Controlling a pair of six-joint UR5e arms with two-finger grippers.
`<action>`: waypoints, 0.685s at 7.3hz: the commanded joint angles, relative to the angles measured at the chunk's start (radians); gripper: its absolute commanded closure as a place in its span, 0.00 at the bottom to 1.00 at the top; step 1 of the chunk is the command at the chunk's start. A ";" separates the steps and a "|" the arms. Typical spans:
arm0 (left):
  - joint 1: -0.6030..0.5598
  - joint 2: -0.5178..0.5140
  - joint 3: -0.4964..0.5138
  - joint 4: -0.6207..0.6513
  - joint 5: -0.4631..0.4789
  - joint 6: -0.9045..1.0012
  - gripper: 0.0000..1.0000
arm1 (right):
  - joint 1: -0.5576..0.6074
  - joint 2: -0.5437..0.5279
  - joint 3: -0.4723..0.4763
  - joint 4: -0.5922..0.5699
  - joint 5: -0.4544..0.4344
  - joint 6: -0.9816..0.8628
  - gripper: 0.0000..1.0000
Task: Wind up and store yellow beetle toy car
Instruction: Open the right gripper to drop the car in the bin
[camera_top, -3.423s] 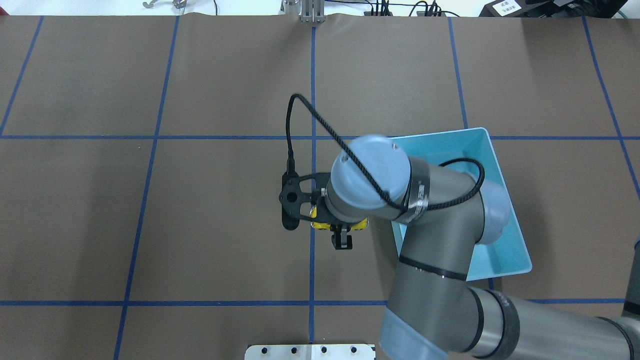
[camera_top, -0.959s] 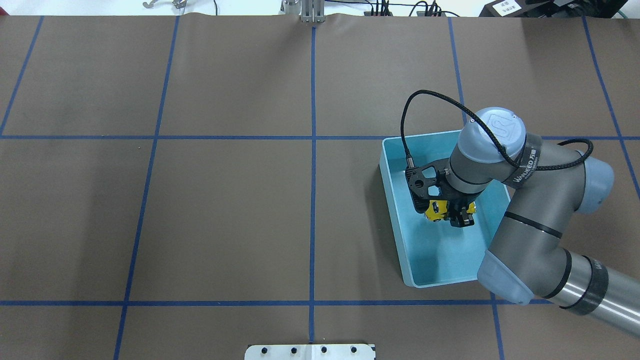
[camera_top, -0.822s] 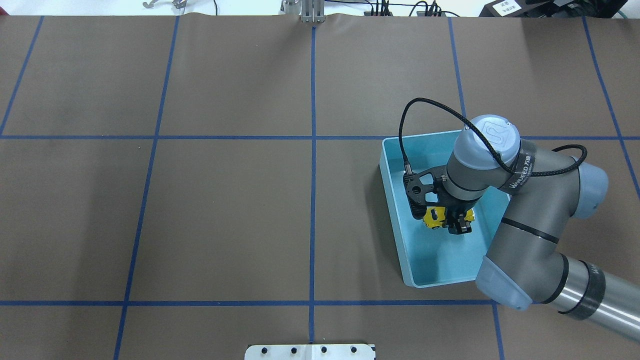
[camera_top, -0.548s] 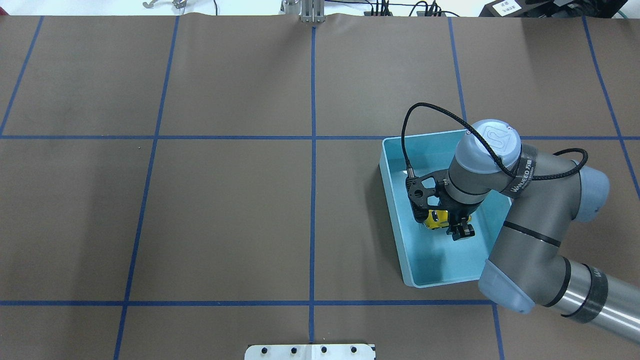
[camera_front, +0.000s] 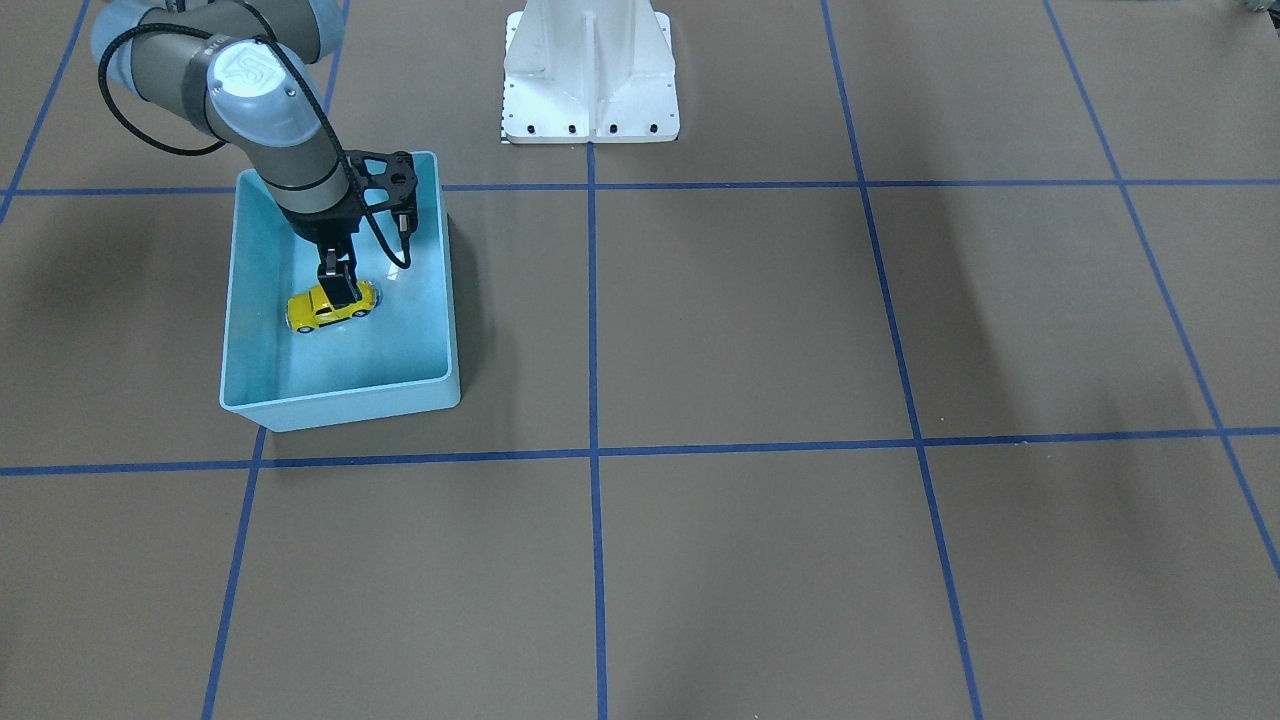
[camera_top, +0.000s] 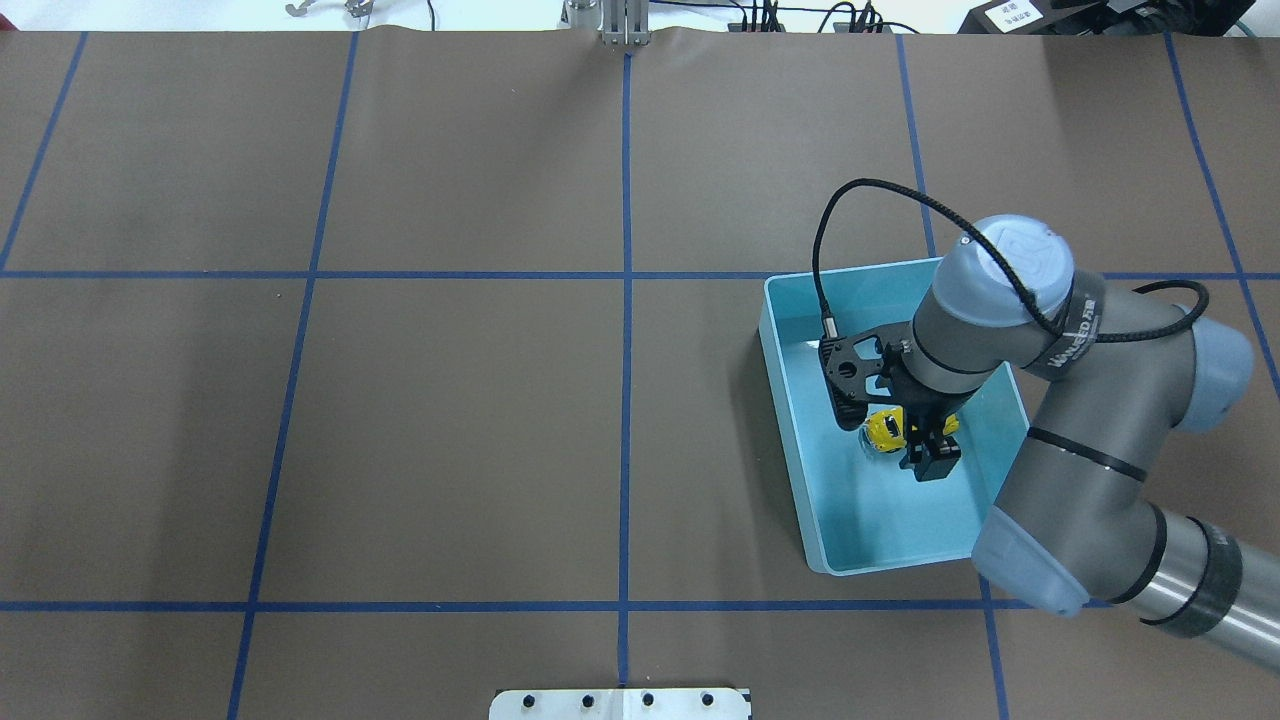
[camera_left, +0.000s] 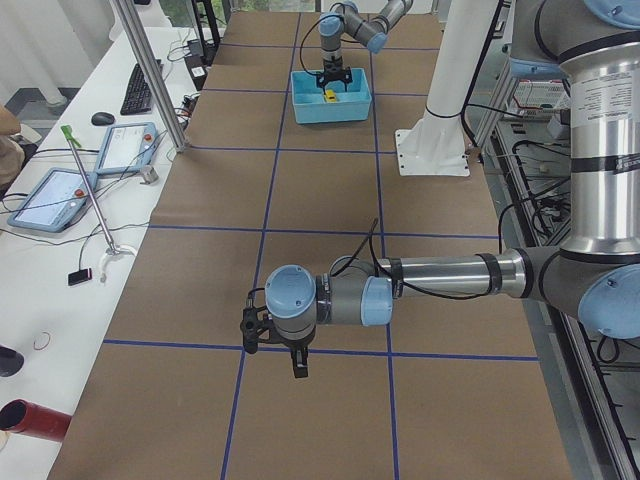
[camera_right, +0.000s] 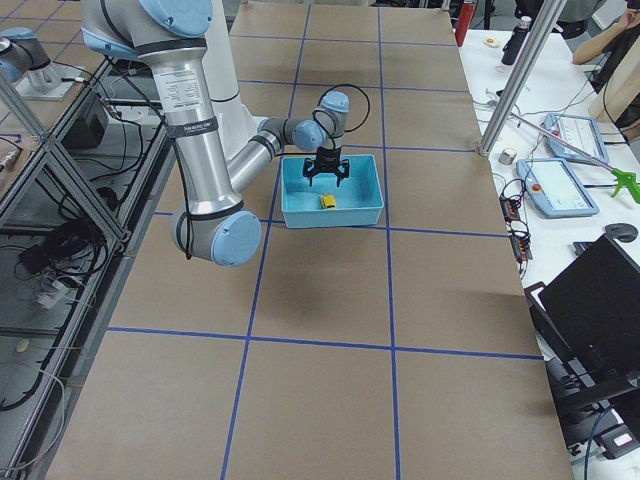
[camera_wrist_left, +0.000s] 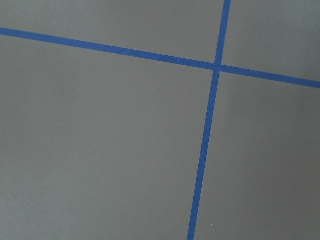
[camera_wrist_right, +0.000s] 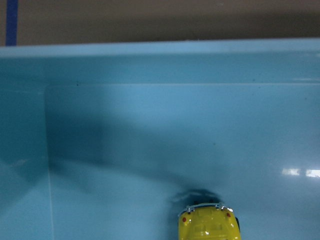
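Spread wide and empty on the right gripper (camera_right: 326, 181); cannot tell on the left gripper (camera_left: 297, 362). Might bump the car (camera_front: 330, 305) while lifting, rolling it round the bin (camera_front: 340, 400).

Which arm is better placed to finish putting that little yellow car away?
Right: the right gripper hangs just over the yellow car inside the blue bin; the left gripper is far off, nowhere near the bin.
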 joint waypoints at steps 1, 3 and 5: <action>0.000 -0.002 0.001 0.000 0.000 0.002 0.00 | 0.158 -0.001 0.070 0.000 0.027 0.010 0.00; 0.000 -0.003 0.002 0.000 0.000 0.002 0.00 | 0.357 0.008 0.101 0.000 0.036 0.138 0.00; 0.000 -0.002 0.001 0.000 0.002 0.002 0.00 | 0.552 -0.016 0.086 -0.011 0.203 0.396 0.00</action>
